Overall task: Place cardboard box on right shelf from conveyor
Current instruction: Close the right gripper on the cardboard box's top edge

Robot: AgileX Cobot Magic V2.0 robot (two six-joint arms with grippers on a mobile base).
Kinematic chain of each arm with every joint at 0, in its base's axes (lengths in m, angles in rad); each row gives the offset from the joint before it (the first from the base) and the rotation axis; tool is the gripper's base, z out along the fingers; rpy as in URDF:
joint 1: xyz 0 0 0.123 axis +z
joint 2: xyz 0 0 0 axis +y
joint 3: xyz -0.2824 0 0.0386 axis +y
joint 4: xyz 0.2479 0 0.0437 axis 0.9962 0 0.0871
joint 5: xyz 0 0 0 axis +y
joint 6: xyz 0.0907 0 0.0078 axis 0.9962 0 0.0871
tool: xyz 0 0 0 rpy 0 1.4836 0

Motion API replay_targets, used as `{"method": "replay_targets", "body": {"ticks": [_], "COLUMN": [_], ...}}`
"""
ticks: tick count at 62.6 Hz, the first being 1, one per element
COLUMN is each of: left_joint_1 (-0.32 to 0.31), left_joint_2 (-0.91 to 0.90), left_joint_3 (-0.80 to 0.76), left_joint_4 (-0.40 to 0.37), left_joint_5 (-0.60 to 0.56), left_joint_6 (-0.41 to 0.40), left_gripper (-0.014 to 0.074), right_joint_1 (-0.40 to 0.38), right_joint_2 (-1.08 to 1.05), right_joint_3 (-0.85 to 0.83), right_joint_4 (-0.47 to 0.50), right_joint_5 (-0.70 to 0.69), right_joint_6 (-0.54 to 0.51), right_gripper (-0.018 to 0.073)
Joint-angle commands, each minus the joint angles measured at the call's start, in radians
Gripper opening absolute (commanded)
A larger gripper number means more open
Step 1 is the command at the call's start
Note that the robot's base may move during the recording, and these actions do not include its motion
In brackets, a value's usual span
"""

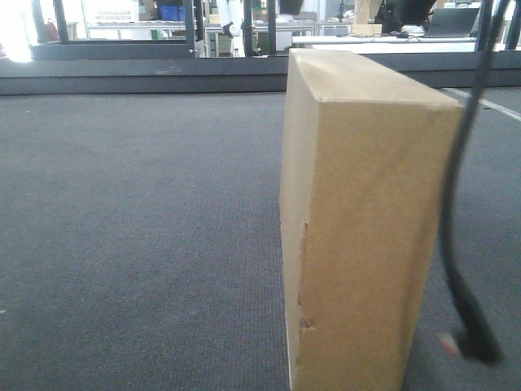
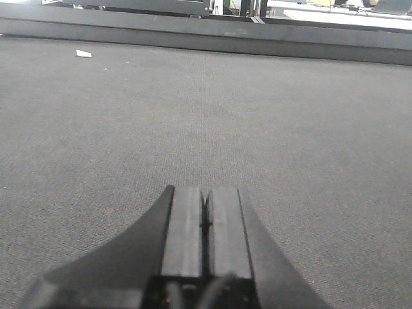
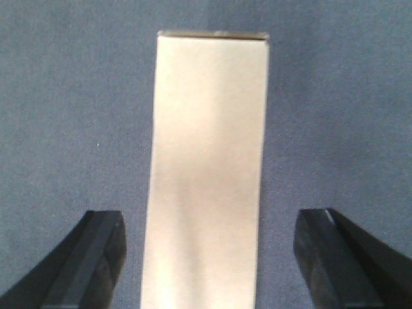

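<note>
Cardboard box [image 1: 366, 220] stands on edge on the conveyor [image 1: 138, 228], right of centre in the front view. Left jaws are pressed together, and we see only bare belt ahead of them, no box. Right jaws are spread wide. The box top sits between them with belt showing on both sides, so no contact. Its long axis runs straight away from the wrist. We judge the right arm nearer and lined up to close across the narrow width.

No readable text, label or number on the cardboard box [image 1: 366, 228] or conveyor [image 1: 138, 228]
</note>
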Motion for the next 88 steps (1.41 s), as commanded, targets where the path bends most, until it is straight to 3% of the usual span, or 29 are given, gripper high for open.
{"method": "replay_targets", "body": {"ticks": [1, 51, 83, 88], "left_joint_1": [0.0, 0.0, 0.0, 0.0], "left_joint_2": [-0.008, -0.008, -0.008, -0.008], "left_joint_3": [0.01, 0.01, 0.01, 0.01], "left_joint_4": [0.001, 0.001, 0.001, 0.001], "left_joint_5": [-0.087, -0.087, -0.087, -0.087], "left_joint_6": [-0.005, -0.005, -0.005, -0.005], "left_gripper": [-0.0116, -0.0116, -0.0116, -0.0116], "right_joint_1": [0.001, 0.0, 0.0, 0.0], "right_joint_2": [-0.019, 0.013, 0.024, 0.024], "right_joint_3": [-0.032, 0.052, 0.052, 0.052], "right_joint_4": [-0.016, 0.078, 0.079, 0.079], "right_joint_5": [-0.016, -0.041, -0.022, -0.022], "right_joint_6": [0.003, 0.003, 0.003, 0.003], "right_gripper": [0.0633, 0.0633, 0.0631, 0.0578]}}
